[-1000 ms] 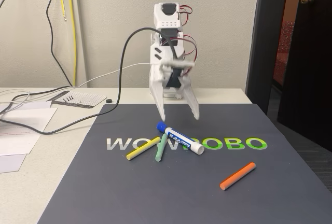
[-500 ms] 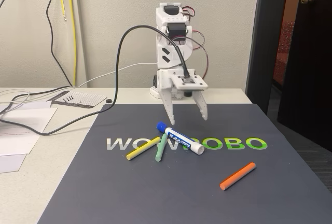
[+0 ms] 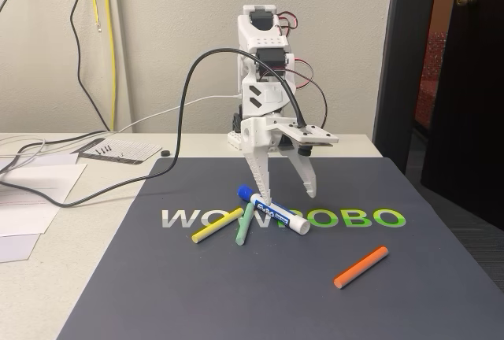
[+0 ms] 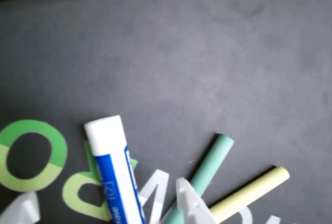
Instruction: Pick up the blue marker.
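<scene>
Fixed view first: your white two-finger gripper (image 3: 287, 196) hangs over the middle of the frame with its jaws spread wide, one fingertip low beside the blue cap end of the thick white-barrelled dry-erase marker with the blue label and blue cap (image 3: 274, 215), the other raised off to the right. That spread reads as preparation to straddle the barrel, and nothing is pinched yet. The marker lies flat on the dark grey mat printed with white and green lettering (image 3: 409, 293), running diagonally from its cap at centre down to the right. It rests against the thin pale-green stick (image 3: 246, 224), which crosses just under its cap end, and the yellow stick (image 3: 217, 225) lies just left of that, so this cluster is why you should close across the barrel's free length rather than near the cap. The orange stick (image 3: 361, 267) sits well apart at lower right and should not interfere. From the wrist view, the marker (image 4: 114, 167) climbs from the bottom edge toward centre-left, its white tail end uppermost, with the pale-green stick (image 4: 205, 175) and yellow stick (image 4: 249, 194) to its right. A white fingertip (image 4: 193, 206) pokes up from the bottom edge between marker and green stick, so I judge that finger risks catching the green stick as you close.
</scene>
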`<control>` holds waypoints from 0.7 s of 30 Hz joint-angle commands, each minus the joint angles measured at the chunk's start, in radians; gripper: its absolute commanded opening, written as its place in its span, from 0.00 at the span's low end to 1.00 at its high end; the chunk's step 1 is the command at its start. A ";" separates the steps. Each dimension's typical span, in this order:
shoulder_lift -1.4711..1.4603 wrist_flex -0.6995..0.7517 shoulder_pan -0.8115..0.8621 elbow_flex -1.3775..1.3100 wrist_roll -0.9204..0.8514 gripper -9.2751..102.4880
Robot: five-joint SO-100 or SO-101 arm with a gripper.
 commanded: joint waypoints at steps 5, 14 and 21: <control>0.040 -0.029 0.052 0.041 -0.081 0.37; 0.060 -0.041 0.040 0.132 -0.037 0.36; 0.025 -0.075 0.032 0.153 0.009 0.37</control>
